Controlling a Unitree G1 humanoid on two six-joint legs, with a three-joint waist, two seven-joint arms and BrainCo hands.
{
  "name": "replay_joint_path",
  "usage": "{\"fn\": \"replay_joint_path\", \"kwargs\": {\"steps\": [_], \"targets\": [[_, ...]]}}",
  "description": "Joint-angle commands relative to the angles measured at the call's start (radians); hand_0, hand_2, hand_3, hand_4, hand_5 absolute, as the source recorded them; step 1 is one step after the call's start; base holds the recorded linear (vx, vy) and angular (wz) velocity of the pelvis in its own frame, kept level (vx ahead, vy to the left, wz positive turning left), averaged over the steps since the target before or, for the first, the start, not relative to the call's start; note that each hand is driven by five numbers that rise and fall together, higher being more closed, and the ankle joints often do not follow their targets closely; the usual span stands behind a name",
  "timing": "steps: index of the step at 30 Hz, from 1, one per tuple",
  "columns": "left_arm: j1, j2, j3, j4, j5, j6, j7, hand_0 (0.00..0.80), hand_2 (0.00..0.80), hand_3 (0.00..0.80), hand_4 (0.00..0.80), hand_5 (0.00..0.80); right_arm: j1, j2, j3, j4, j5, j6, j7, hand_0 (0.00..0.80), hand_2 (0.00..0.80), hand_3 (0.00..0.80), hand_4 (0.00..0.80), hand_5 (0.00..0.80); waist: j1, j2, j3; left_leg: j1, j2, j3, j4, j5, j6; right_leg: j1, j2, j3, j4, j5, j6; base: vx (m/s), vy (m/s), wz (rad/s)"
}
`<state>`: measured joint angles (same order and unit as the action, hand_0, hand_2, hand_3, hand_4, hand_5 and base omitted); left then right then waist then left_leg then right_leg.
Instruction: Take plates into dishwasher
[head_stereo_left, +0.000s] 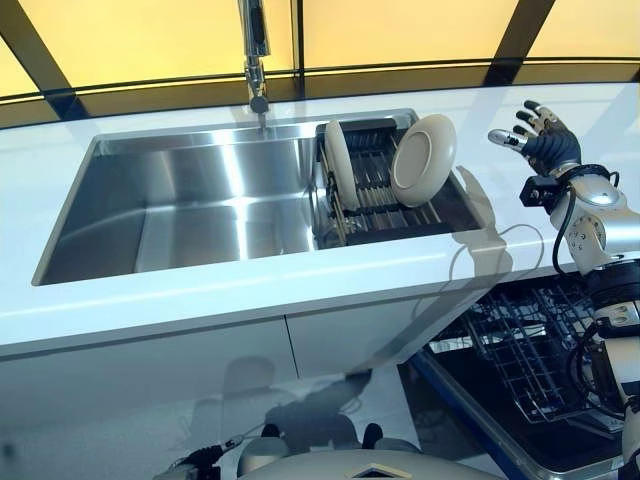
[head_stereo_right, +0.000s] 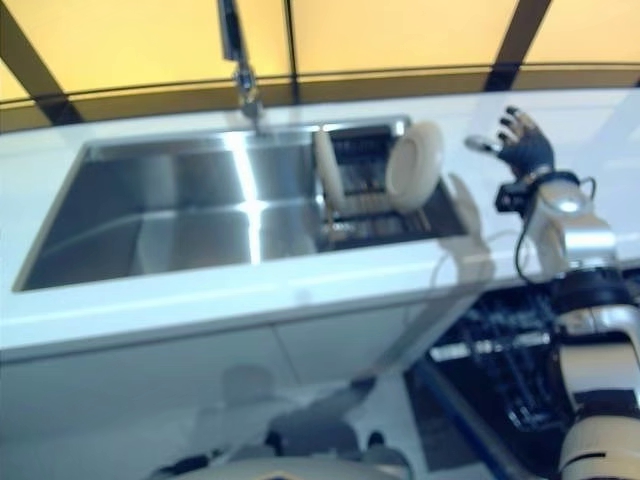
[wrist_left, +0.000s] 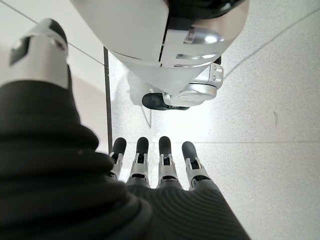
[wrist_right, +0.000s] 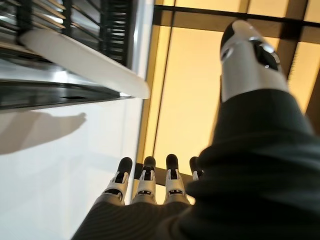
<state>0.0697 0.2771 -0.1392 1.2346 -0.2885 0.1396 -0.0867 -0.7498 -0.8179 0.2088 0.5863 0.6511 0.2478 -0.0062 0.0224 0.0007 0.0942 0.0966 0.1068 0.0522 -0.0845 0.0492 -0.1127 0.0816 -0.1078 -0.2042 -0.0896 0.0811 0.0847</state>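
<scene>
Two cream plates stand in a black drying rack (head_stereo_left: 385, 215) at the right end of the sink: one (head_stereo_left: 424, 159) faces me and leans right, the other (head_stereo_left: 338, 165) stands on edge at the rack's left. My right hand (head_stereo_left: 540, 138) is raised over the counter to the right of the rack, fingers straight, open and empty, apart from the plates. In the right wrist view a plate's rim (wrist_right: 85, 57) shows past my fingers (wrist_right: 145, 180). My left hand (wrist_left: 155, 170) hangs low over the floor, open and empty. The dishwasher's wire rack (head_stereo_left: 525, 350) is pulled out below the counter at the right.
A steel sink (head_stereo_left: 190, 205) fills the white counter (head_stereo_left: 250, 290), with a tap (head_stereo_left: 255, 60) behind it. White cabinet doors (head_stereo_left: 150, 370) are below. The open dishwasher door (head_stereo_left: 480, 420) juts out at lower right.
</scene>
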Motion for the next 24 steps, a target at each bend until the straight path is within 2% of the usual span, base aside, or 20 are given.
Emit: {"fn": "replay_joint_path", "kwargs": {"steps": [1,13,24], "targets": [[-0.042,0.049,-0.062,0.030,0.019,-0.010,-0.003,0.000,0.000,0.000,0.000,0.000,-0.142,-0.023,0.033,0.063,0.036,-0.032,0.018,0.000,0.000,0.000,0.000,0.000,0.053,-0.075,0.004,-0.006,-0.049,0.019,-0.003,-0.041,0.046,-0.011,-0.040,-0.007,0.007,0.009,0.039,0.034,-0.015,0.01],[-0.039,0.059,-0.083,0.012,0.004,-0.028,0.005,0.000,0.000,0.000,0.000,0.000,-0.203,-0.045,0.059,0.149,0.057,-0.040,0.062,0.000,0.000,0.000,0.000,0.000,0.073,-0.050,0.044,-0.043,-0.042,0.000,-0.003,-0.022,0.037,-0.034,-0.040,-0.015,0.005,0.010,0.035,0.010,-0.016,0.02],[-0.054,0.052,-0.107,-0.002,-0.029,-0.035,0.010,0.000,0.000,0.000,0.000,0.000,-0.310,-0.049,0.113,0.222,0.077,-0.033,0.054,0.000,0.000,0.000,0.000,0.000,0.089,-0.024,0.098,-0.093,-0.036,-0.020,-0.003,0.000,0.027,-0.067,-0.043,-0.027,0.006,0.010,0.029,-0.024,-0.005,0.07]]}}
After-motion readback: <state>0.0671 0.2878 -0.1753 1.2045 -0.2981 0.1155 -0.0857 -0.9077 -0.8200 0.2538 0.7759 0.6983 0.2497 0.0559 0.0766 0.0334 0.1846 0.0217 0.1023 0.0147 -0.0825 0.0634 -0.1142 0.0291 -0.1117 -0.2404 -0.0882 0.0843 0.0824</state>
